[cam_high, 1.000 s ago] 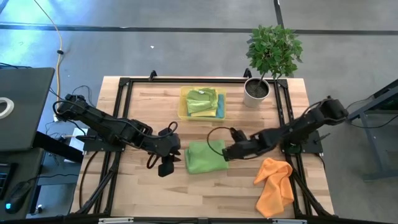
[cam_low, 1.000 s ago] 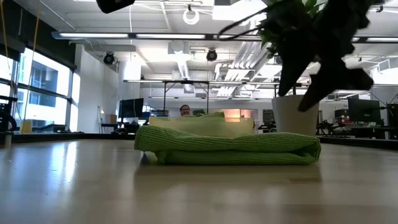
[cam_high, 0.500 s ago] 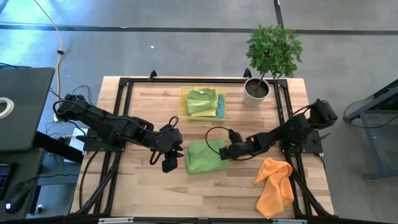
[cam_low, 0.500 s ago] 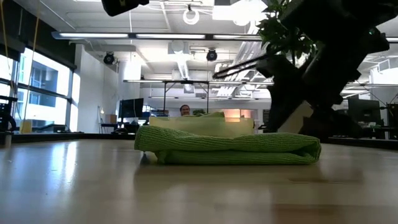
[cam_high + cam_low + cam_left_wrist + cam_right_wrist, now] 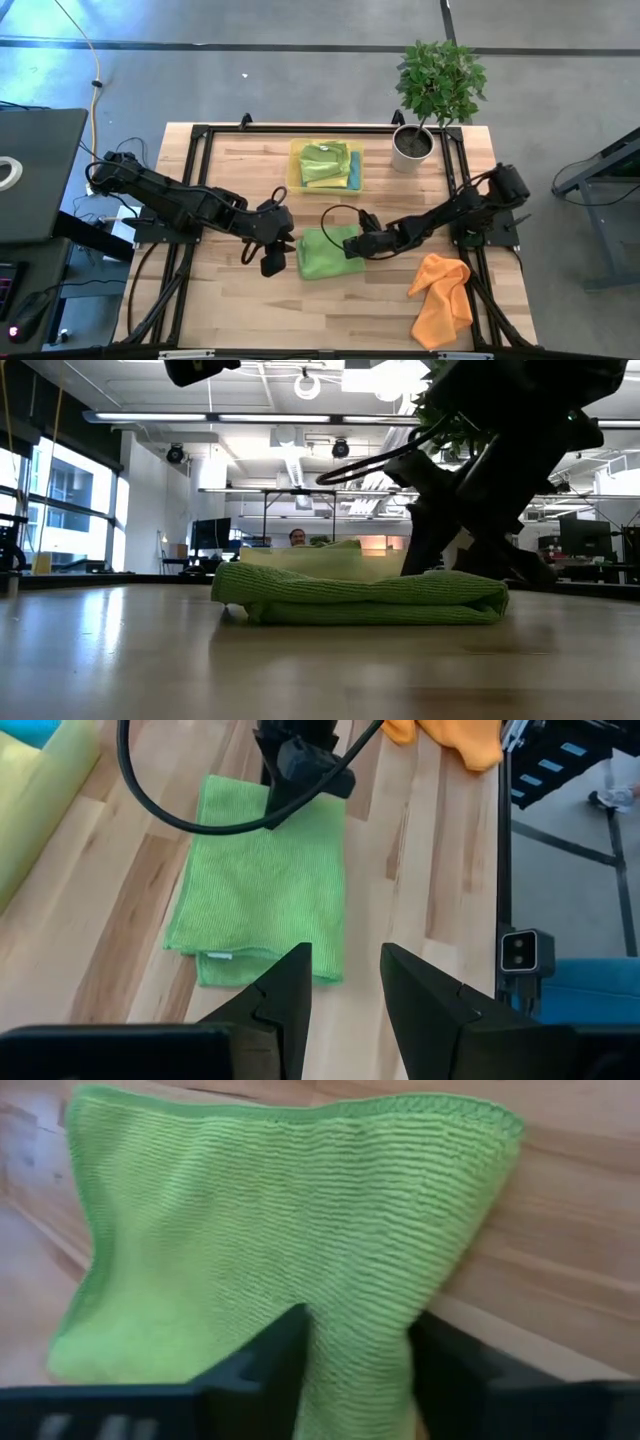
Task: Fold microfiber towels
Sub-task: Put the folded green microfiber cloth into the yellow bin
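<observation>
A green towel (image 5: 320,258), folded into a thick rectangle, lies flat on the table's middle; it also shows in the low view (image 5: 350,598) and the left wrist view (image 5: 260,890). My right gripper (image 5: 350,246) is closing on its right edge (image 5: 355,1340). My left gripper (image 5: 272,264) hangs open and empty just left of the towel, above the table (image 5: 345,975). An orange towel (image 5: 440,298) lies crumpled at the near right. Green, yellow and blue towels lie in the yellow tray (image 5: 296,180). My right gripper has the green towel's right edge (image 5: 360,1295) between its two fingers (image 5: 262,1365). The cloth narrows and bunches toward them; it is several layers thick. The fingers come slanting down from the table's right (image 5: 425,555). The rest of the towel lies on the table.
A potted plant (image 5: 435,90) stands at the far right corner. The tray stands at the far middle. A black frame (image 5: 190,150) runs around the table top. Bare wood shows at the near left (image 5: 230,310).
My right gripper has gone toward the table's left and down onto the green towel's right edge. The towel has slid a little toward the left. My left gripper has gone a little toward the towel.
</observation>
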Available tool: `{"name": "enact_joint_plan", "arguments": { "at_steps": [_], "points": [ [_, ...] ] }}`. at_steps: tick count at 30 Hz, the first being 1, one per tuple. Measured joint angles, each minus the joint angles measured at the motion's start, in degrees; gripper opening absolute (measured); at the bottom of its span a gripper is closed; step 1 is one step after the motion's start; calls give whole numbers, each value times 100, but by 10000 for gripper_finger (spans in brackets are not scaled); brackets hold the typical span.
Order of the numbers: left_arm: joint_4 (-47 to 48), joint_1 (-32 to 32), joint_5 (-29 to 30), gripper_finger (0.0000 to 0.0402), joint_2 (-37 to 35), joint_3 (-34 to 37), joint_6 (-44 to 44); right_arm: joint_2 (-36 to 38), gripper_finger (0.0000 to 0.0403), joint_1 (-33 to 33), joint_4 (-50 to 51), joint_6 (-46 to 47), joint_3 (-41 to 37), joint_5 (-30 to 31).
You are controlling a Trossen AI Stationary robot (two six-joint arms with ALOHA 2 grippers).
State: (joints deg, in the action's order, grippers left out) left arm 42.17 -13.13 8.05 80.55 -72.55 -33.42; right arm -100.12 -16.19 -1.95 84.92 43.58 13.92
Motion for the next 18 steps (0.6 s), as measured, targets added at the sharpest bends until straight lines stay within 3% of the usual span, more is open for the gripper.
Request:
{"name": "enact_joint_plan", "arguments": {
  "at_steps": [5, 7, 13, 18],
  "points": [
    [0, -2, 0, 113, 0, 1, 55, -77, 41, 4, 201, 141, 24, 21],
    [0, -2, 1, 113, 0, 0, 33, -79, 12, 4, 208, 127, 24, 30],
    [2, -2, 1, 113, 0, 2, 58, 31, 14, 83, 247, -182, 112, 46],
    [2, -2, 1, 113, 0, 0, 156, 56, 5, 392, 191, -2093, 681, 98]
  ]
}}
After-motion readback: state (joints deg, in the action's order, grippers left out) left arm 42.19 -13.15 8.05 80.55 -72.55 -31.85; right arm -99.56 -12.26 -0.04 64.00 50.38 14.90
